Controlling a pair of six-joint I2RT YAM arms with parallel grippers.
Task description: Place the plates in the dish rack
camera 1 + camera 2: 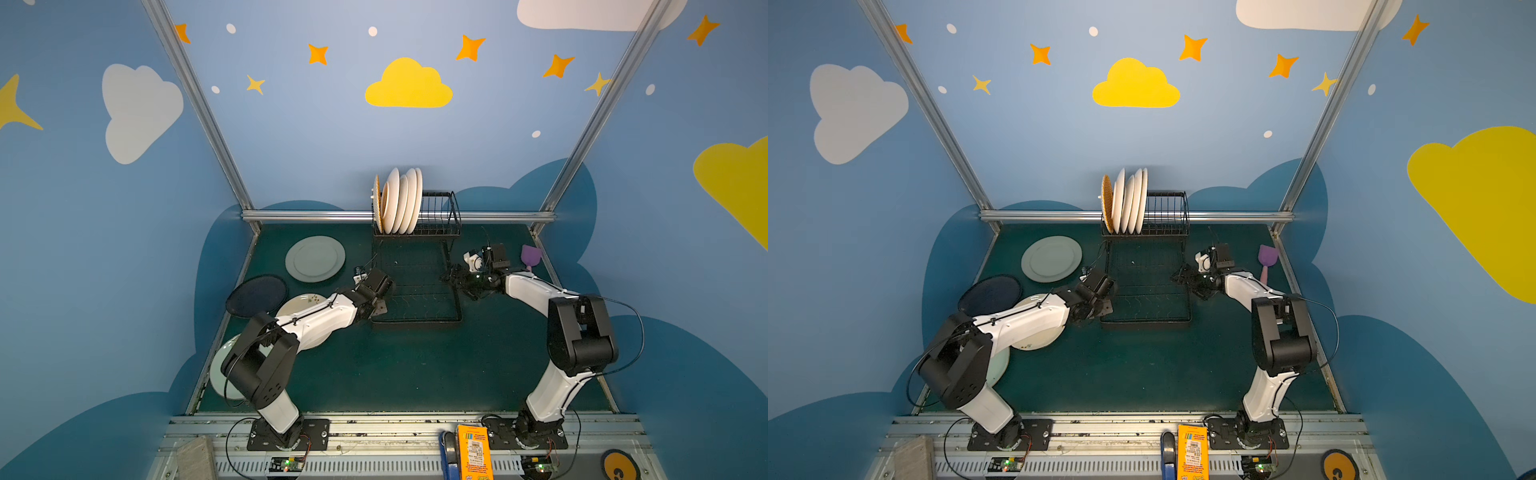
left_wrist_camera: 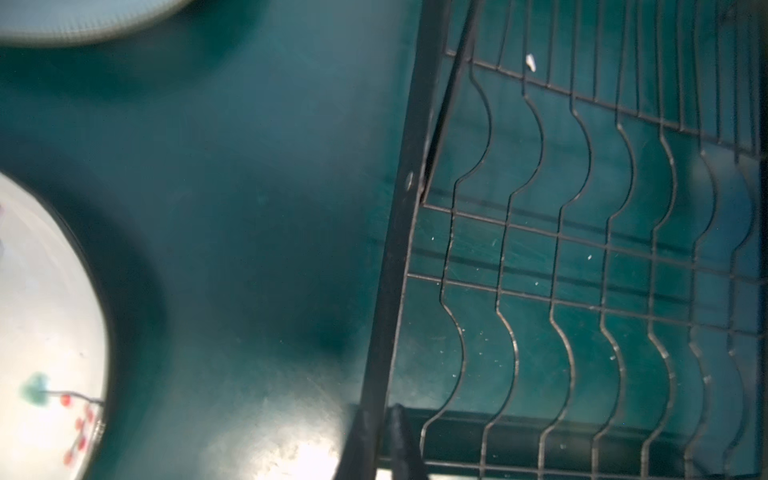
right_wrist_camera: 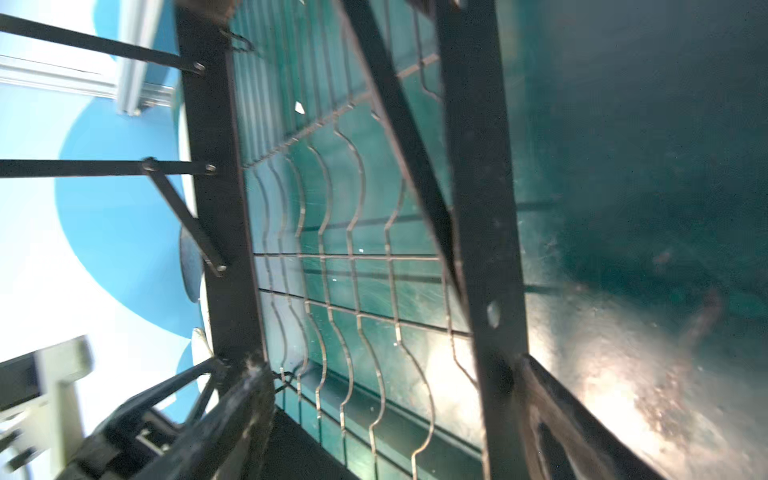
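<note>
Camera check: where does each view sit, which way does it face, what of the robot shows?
Both top views: high over the arm bases, facing down toward the back wall; left arm, right arm, dish rack, plates.
Left wrist: on the left arm, facing down at the table and rack rail; left fingers show.
Right wrist: on the right arm, facing across the tray; right fingers, spread wide.
Shared: both wrist views see the wavy-wire tray and white fleck.

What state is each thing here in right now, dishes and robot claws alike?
dish rack: standing on table
racked plates: upright in slots
grey-green plate: flat on table
navy plate: flat on table
cream plate: flat, partly under left arm
spatula: lying flat
left gripper: nearly closed by rack rail, grip unclear
right gripper: open
</note>
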